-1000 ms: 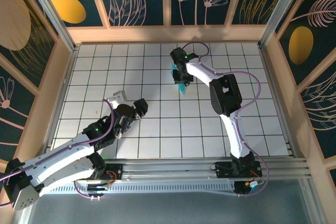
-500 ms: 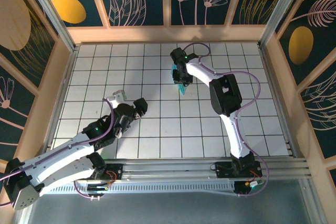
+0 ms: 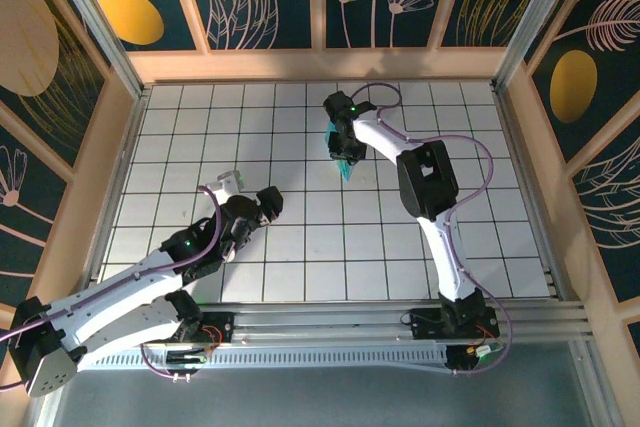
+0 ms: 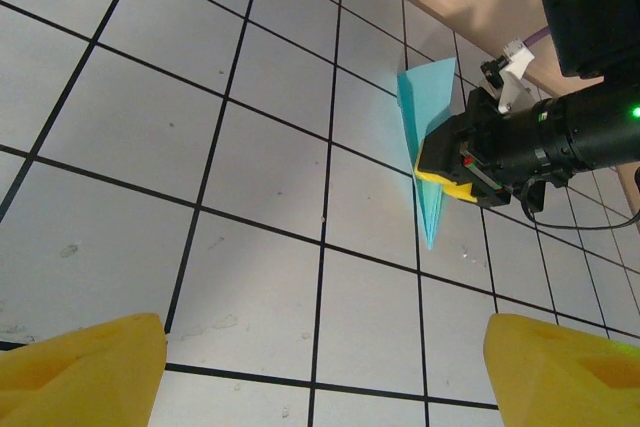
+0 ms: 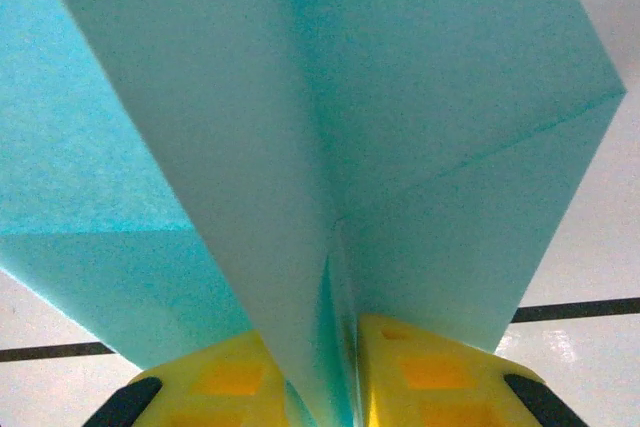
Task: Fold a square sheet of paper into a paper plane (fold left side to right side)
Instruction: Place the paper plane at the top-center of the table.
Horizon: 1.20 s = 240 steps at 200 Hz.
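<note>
The paper plane (image 3: 346, 167) is a slim light-blue dart with a centre crease. It lies at the far middle of the tiled table, its point toward the arms. My right gripper (image 3: 340, 150) is closing on it. In the right wrist view its yellow fingers (image 5: 420, 367) close around the centre fold of the paper plane (image 5: 330, 97). In the left wrist view the paper plane (image 4: 422, 117) reaches out on both sides of the right gripper (image 4: 447, 162). My left gripper (image 3: 264, 205) hangs open over bare tiles at the middle left, and nothing lies between its yellow fingertips (image 4: 100, 367).
A wooden rim (image 3: 310, 65) borders the white tiled table (image 3: 300, 247) at the back, with metal posts at the corners. The right arm's purple cable (image 3: 480, 162) loops over the right half. Bare tiles lie between the two grippers.
The right gripper has turned slightly with the paper plane in it. The left arm has barely moved.
</note>
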Available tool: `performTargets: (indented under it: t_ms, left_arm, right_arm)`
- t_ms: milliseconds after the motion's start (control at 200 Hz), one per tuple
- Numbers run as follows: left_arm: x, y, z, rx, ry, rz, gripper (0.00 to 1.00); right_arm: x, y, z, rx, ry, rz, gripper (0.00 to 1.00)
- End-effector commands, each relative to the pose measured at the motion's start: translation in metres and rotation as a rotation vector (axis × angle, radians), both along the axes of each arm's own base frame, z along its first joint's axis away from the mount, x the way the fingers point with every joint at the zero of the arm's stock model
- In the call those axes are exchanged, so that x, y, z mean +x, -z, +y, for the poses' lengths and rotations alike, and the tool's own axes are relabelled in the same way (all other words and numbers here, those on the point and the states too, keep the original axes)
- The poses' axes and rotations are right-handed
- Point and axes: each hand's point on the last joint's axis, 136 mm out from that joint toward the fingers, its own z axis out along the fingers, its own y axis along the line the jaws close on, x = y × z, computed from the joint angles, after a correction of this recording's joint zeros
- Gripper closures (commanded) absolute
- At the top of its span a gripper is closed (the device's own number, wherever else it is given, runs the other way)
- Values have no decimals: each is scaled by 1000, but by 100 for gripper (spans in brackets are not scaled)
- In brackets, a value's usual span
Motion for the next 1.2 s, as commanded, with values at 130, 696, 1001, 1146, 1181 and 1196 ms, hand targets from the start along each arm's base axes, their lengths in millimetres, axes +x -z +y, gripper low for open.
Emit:
performTargets:
  t_ms: [130,696,1001,1146,1181,1196]
  left_arm:
    - [5,-11,-1,-1,-6,-20,17]
    - [4,-11,-1,-2,-5,-19,17]
    - [5,-10,-2,-1,-4,-16,17]
    - [5,-11,-2,0,-5,-19,17]
    - [5,-11,-2,-1,-4,-18,17]
    - [5,-12,-2,-1,-4,-19,17]
  right_arm:
    - [-7,-4,16,8,9,15,78]
    - [-15,1,1,-93,-27,37,79]
    - [-14,-6,-2,-111,-49,25,84]
    - [-16,-6,-4,-125,-58,29,85]
    - [-16,-6,-4,-126,-61,30,85]
    - [-16,-7,-4,-127,-62,29,85]
